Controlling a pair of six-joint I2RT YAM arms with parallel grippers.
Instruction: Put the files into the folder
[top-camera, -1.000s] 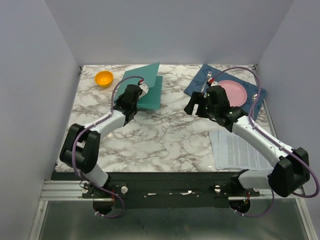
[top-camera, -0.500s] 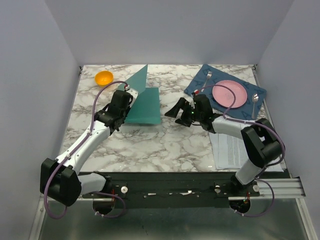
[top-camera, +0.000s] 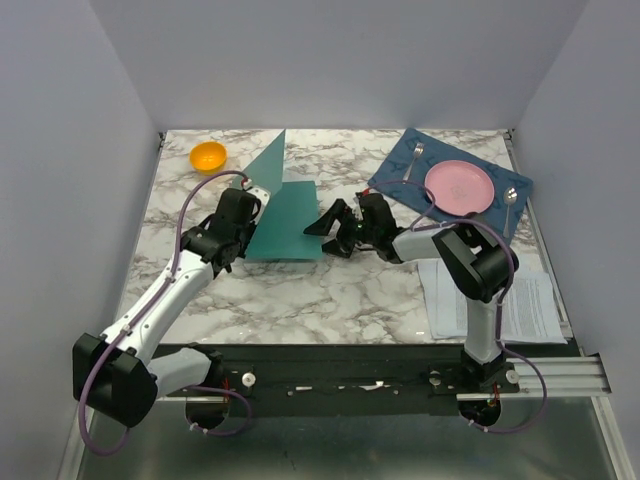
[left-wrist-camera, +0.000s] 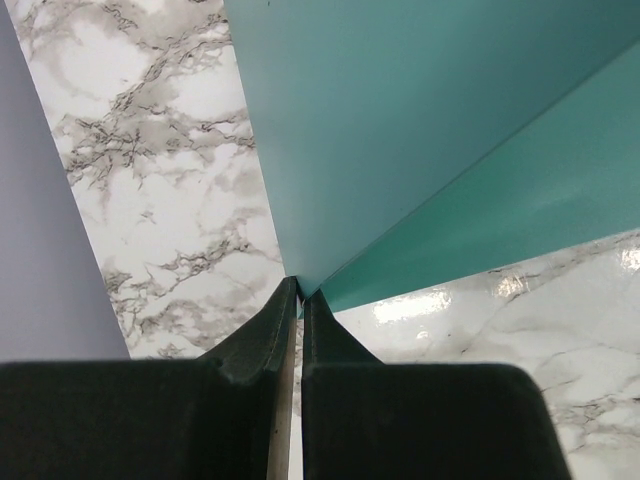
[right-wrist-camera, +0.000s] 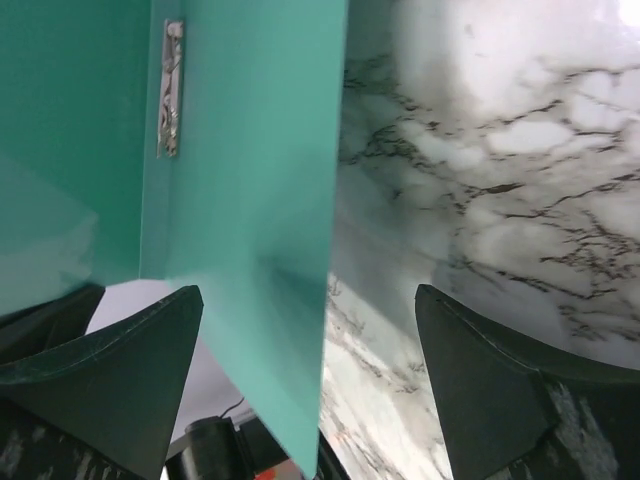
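The teal folder (top-camera: 290, 215) lies on the marble table, its front cover raised steeply. My left gripper (top-camera: 253, 191) is shut on the cover's near corner and holds it up; in the left wrist view the fingertips (left-wrist-camera: 300, 292) pinch the cover (left-wrist-camera: 400, 120). My right gripper (top-camera: 326, 232) is open at the folder's right edge. In the right wrist view the lower flap (right-wrist-camera: 240, 200) reaches in between the spread fingers (right-wrist-camera: 120, 350) without being gripped. The files (top-camera: 505, 305), printed white sheets, lie at the near right, partly under the right arm.
An orange bowl (top-camera: 208, 157) sits at the far left. A dark blue placemat (top-camera: 400, 165) at the far right holds a pink plate (top-camera: 459, 186), a fork (top-camera: 415, 152) and a spoon (top-camera: 510, 200).
My left gripper has raised the folder's cover more upright. My right arm has swung left from the placemat to the folder's right edge, gripper still open.
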